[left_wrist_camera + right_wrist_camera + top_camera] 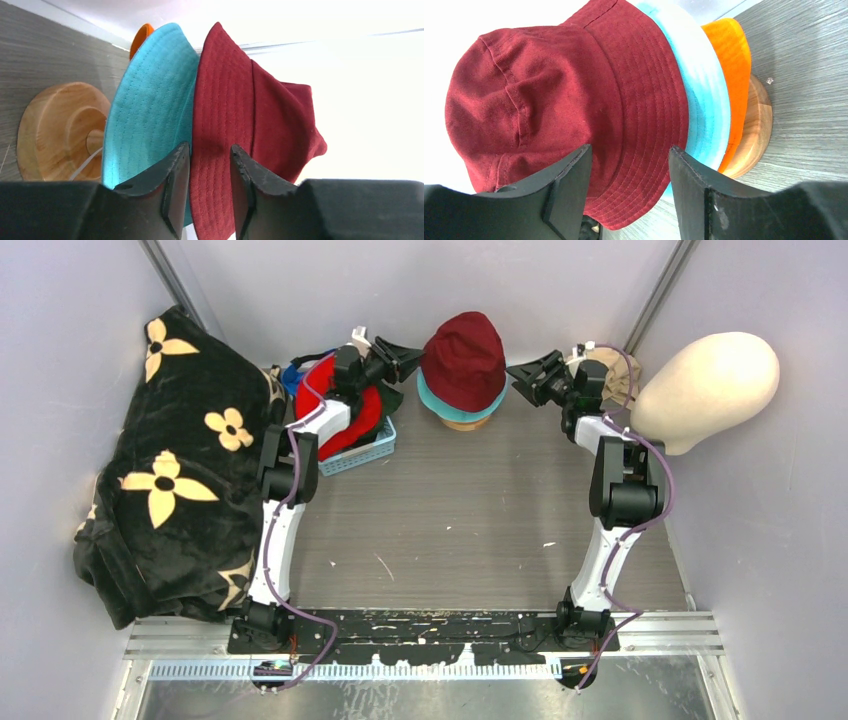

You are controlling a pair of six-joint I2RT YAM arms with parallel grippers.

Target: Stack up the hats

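On teal hat (436, 401), red hat (463, 360)

The grey table (470, 520) carries a wooden stand (466, 423) under the hats (463, 360) at twelve o'clock, a blue basket (365, 452) at ten, a black flowered blanket (170, 470) at nine and a cream head form (710, 385) at two.

Left fingers (172, 190) and right fingers (566, 190) parted, facing each other.

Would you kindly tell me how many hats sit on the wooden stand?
3: the red hat on top, the teal hat under it, the orange hat lowest. More may hide inside.
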